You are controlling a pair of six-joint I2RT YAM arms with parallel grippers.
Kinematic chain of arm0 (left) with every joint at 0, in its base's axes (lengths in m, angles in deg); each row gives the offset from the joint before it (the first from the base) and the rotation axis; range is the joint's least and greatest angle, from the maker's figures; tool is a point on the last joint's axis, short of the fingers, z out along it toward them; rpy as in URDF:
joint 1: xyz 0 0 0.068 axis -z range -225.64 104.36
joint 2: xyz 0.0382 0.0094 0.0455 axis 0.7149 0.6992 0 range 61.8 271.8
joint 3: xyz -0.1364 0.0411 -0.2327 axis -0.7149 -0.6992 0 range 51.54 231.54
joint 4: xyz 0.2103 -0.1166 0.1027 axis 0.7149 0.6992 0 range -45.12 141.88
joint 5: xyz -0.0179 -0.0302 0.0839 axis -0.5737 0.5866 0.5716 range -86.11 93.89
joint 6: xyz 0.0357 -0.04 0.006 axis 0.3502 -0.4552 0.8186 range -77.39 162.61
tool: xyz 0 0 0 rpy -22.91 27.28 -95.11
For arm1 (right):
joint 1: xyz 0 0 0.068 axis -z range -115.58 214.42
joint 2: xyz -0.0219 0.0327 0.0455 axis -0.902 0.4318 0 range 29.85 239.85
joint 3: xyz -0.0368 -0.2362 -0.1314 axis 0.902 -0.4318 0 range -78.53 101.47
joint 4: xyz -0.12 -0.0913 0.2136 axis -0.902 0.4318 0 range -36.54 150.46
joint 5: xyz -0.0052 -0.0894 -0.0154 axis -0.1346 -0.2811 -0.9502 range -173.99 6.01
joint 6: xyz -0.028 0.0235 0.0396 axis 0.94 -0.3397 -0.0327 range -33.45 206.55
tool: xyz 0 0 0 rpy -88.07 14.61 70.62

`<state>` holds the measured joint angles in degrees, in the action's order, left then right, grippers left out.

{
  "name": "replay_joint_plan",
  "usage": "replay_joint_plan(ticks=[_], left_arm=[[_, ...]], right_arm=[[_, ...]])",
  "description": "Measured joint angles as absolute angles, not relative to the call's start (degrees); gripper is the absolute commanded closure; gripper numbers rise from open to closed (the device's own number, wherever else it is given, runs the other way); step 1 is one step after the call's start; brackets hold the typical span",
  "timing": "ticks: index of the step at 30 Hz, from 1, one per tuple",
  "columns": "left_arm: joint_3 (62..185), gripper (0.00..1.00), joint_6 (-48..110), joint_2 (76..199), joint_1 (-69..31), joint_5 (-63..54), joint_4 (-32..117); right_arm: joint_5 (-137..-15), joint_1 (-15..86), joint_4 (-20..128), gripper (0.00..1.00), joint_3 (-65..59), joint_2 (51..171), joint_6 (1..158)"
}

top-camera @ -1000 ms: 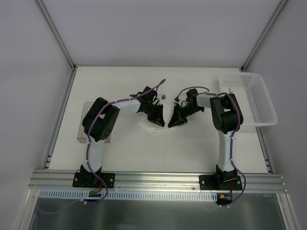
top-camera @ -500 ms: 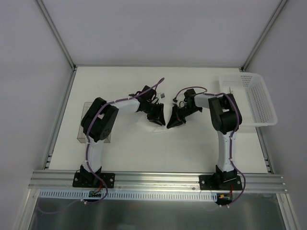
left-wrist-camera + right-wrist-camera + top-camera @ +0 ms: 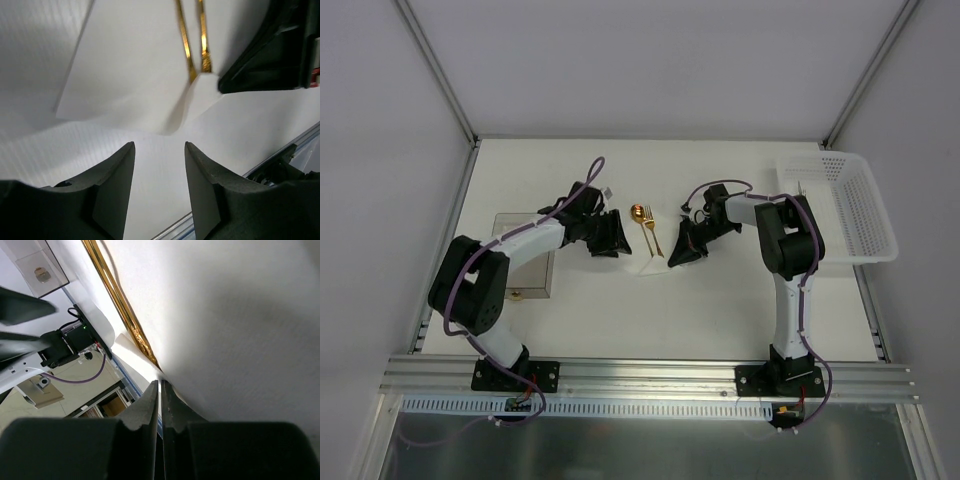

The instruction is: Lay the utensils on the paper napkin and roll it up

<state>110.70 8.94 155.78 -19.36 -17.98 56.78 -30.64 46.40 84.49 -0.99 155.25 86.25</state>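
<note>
Now that the left gripper [image 3: 608, 238] has opened and drawn back leftward, jaws parted and empty, the utensils [image 3: 648, 228] lie exposed on the paper napkin [image 3: 135, 75], whose lifted corner the right gripper [image 3: 682, 250] keeps pinched, so rolling appears next.

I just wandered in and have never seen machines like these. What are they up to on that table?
Two robot arms are wrapping gold cutlery in a napkin. The utensils lie side by side on the paper napkin in the middle of the table. The right gripper is pinched shut on one corner of the napkin, lifting it beside the handle ends. The left gripper is open and empty, just left of the napkin. Nothing is rolled up yet.
</note>
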Motion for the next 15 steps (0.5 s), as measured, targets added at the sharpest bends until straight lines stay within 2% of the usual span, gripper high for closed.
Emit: replay_joint_plan(ticks=[7,15], left_arm=[[105.01,0.52,3.59,157.50,-19.71,-14.52,59.16],[103.99,0.55,-2.16,157.61,-21.37,-9.10,59.22]], right_arm=[[-31.34,46.40,84.27,0.91,-0.99,155.03,85.38],[-31.71,46.40,84.25,0.91,-1.01,154.95,85.05]])
